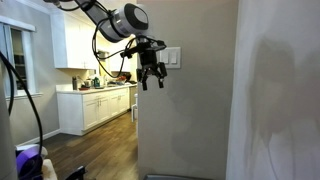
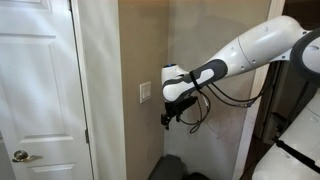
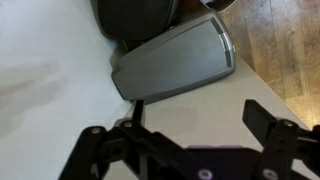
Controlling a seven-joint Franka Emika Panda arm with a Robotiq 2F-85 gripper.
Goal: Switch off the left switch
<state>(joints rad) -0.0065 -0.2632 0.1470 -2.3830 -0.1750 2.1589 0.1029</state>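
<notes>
The left switch (image 2: pixel 143 93), the left half of a small white square wall plate (image 2: pixel 147 94) (rockers too small to separate), sat on the tan wall (image 2: pixel 185 30). The black end effector (image 2: pixel 168 118) hung nearby, seemingly clear of it, spread wide and empty. The rocker likely needed one firm fingertip press, no grasp

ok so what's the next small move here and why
Probably lift the gripper and ease it toward the switch plate: in both exterior views it hangs lower than the plate and apart from it, so the left half is not yet touched.
</notes>
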